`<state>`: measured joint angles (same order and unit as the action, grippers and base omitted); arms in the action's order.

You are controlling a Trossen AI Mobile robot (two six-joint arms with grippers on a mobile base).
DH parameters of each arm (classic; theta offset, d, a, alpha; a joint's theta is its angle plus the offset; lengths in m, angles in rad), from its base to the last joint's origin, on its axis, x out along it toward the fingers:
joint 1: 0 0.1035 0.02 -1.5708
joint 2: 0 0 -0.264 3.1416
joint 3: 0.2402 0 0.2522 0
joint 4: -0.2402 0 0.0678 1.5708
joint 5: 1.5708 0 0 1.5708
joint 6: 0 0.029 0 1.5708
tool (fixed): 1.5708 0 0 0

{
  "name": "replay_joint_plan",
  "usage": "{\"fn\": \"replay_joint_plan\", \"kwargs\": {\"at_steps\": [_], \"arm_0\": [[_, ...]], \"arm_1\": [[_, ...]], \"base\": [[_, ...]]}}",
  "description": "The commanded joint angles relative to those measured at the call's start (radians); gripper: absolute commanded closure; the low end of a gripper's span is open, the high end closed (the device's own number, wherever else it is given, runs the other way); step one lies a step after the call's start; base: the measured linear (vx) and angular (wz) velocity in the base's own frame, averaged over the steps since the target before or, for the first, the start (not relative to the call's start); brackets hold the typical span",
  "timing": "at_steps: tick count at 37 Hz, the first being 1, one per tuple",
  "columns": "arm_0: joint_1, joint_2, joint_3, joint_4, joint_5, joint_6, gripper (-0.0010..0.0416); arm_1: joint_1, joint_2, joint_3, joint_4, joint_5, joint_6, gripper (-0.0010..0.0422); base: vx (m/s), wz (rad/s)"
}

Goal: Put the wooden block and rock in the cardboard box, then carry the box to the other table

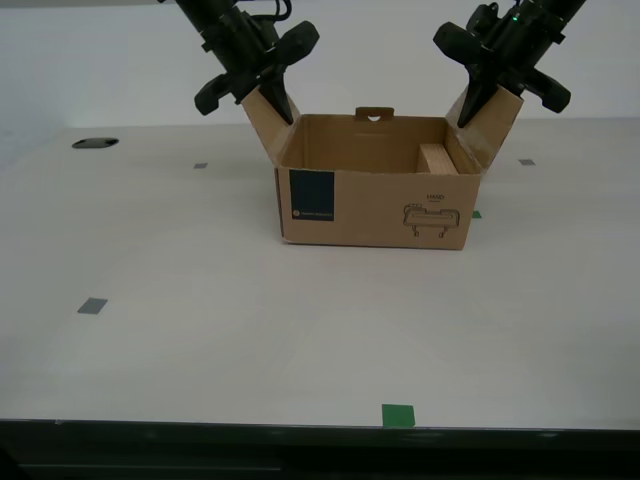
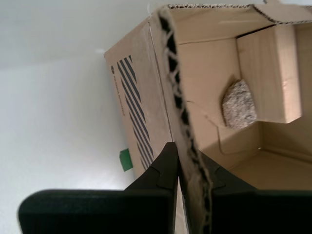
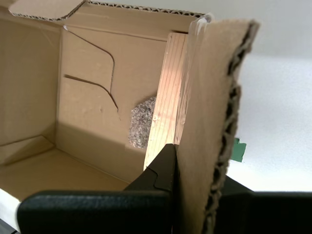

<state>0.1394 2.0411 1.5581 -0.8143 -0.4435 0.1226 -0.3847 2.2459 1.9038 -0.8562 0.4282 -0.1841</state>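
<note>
The cardboard box (image 1: 378, 205) bears a dark teal label and small print, both too blurred to read.

The cardboard box (image 1: 375, 205) sits upright, side flaps splayed out. Inside it, the wooden block (image 1: 437, 158) is over at 3 o'clock, with the rock (image 2: 239, 105) right against it.

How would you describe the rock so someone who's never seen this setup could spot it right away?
Find the cardboard box standing on the pale table, each side flap pinched by a tool. Look inside, at the end on the exterior view's right, beside the wooden block. The rock is the small, lumpy, speckled grey-beige piece, unlike the smooth, straight-edged block.
</note>
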Motion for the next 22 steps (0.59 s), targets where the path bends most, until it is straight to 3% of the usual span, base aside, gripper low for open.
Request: {"fn": "replay_joint_plan", "kwargs": {"at_steps": [1, 22], "arm_0": [[0.001, -0.027, 0.0, -0.002, 0.002, 0.005, 0.0407], [0.002, -0.251, 0.0, -0.063, 0.002, 0.04, 0.0407]], "arm_1": [[-0.003, -0.013, 0.022, -0.014, -0.001, 0.002, 0.0414], [-0.037, -0.117, 0.077, -0.124, 0.0, 0.026, 0.0414]], "base": [[0.0, 0.0], [0.0, 0.0]]}}
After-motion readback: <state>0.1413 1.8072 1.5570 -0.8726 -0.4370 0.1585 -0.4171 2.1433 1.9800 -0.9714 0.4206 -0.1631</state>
